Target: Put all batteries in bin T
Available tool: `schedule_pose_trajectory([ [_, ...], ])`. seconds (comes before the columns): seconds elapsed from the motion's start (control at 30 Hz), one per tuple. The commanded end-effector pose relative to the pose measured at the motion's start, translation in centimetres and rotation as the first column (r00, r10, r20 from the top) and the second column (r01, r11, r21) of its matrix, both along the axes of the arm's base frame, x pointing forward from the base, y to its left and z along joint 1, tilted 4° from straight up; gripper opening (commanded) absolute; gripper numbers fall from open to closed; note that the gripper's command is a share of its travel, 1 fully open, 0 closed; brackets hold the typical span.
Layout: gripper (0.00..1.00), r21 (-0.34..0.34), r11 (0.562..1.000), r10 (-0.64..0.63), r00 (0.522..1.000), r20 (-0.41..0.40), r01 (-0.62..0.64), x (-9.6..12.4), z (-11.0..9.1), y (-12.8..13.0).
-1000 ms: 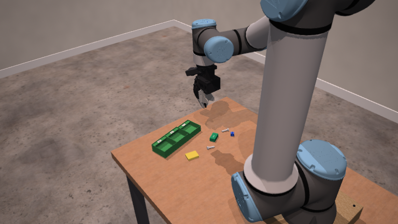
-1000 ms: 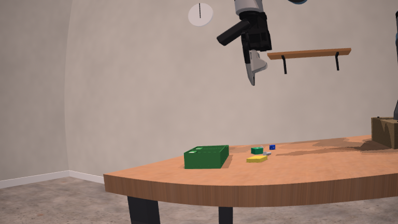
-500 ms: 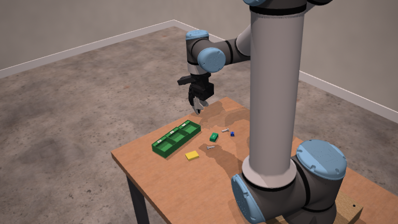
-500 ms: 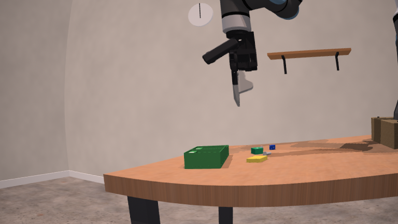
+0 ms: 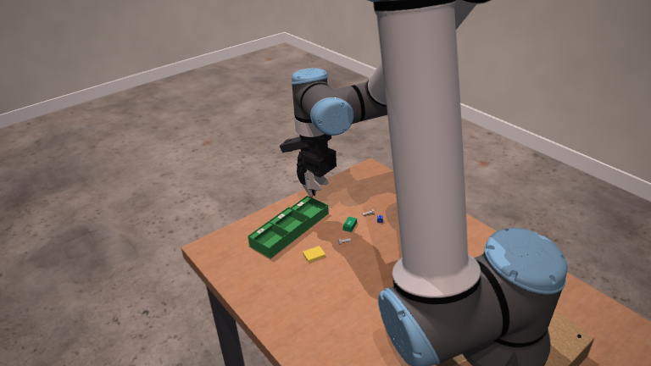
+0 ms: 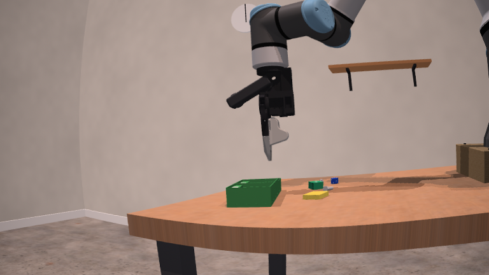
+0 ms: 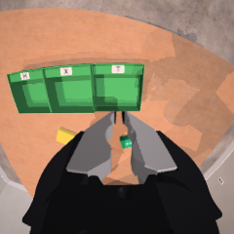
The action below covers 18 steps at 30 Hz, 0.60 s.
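Observation:
A green tray of three bins (image 5: 288, 225) stands upright on the wooden table. The wrist view shows its labels H (image 7: 28, 93), X (image 7: 68, 90) and T (image 7: 117, 90). All three bins look empty. My gripper (image 5: 311, 193) (image 6: 267, 156) hangs above the T end of the tray, well clear of it. Its fingers are shut with nothing between them (image 7: 118, 116). A small green block (image 5: 349, 223), possibly a battery, lies on the table right of the tray; it also shows in the wrist view (image 7: 126, 142). A tiny blue item (image 5: 380, 219) lies beyond it.
A flat yellow block (image 5: 314, 252) lies in front of the tray. Two silver bolts (image 5: 368, 212) (image 5: 344, 241) lie near the green block. The arm's base and a wooden mount (image 6: 472, 160) stand at the table's right. A wall shelf (image 6: 378, 65) hangs behind.

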<state>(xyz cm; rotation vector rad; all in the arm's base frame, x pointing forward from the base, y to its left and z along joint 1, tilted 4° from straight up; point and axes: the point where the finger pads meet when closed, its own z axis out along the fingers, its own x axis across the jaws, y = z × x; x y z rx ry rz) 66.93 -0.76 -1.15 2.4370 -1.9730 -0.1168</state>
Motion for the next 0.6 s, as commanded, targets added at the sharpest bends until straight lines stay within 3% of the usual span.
schedule_pose_trajectory([
  [0.0,0.04,-0.001,1.0,0.0,1.0,0.002,0.0,0.7,-0.6,0.0],
  [0.17,0.04,-0.001,1.0,0.0,1.0,0.002,0.0,0.7,-0.6,0.0],
  [0.57,0.04,-0.001,1.0,0.0,1.0,0.002,0.0,0.5,-3.5,0.1],
])
